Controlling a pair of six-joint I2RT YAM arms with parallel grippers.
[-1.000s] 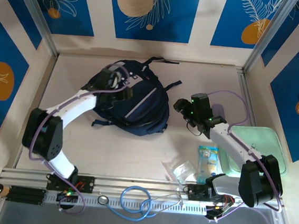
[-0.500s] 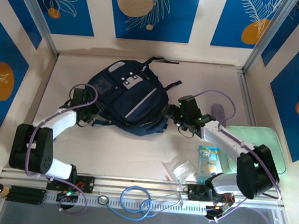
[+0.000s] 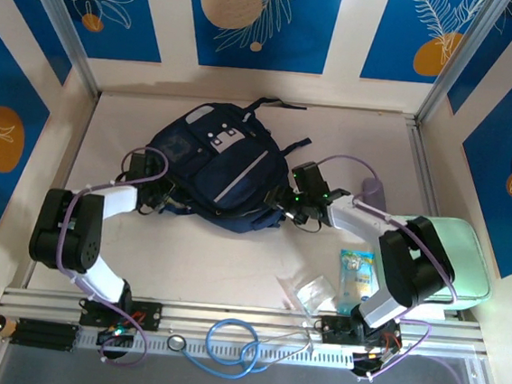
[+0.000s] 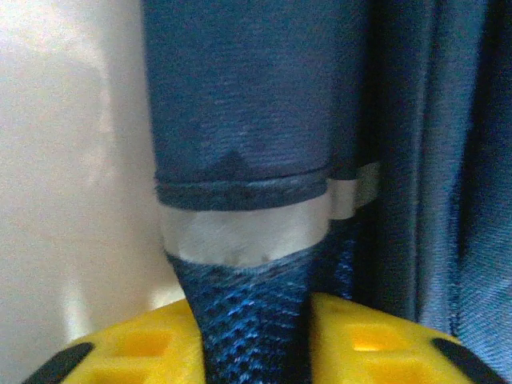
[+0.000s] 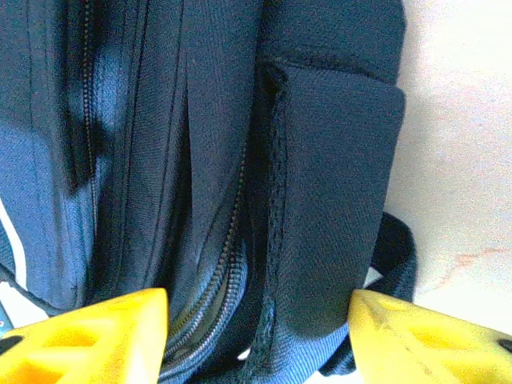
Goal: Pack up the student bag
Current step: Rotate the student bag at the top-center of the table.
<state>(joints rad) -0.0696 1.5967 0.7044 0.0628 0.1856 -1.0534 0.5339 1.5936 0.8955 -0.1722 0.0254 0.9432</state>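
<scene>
**Both arms at the bag's near corners: one pinching, one gaping**

Nearest the bases, a blue coiled cable lies along the rail. Beyond it are a clear plastic packet and a pale blue printed packet, with a mint green rectangular zip case to their right.

Further in, the left gripper meets the near-left corner of the student bag, a large dark navy fabric backpack with a grey-white patch and a pale diagonal stripe. In the wrist view its yellow fingers are nearly closed, pinching a band of blue mesh.

The right gripper is at the near-right side. Its yellow fingers are spread wide, straddling a zip line and side pocket and gripping nothing.

The bag's long axis runs slantwise, between the two sets of jaws. Opening it probably depends on that zip.
</scene>
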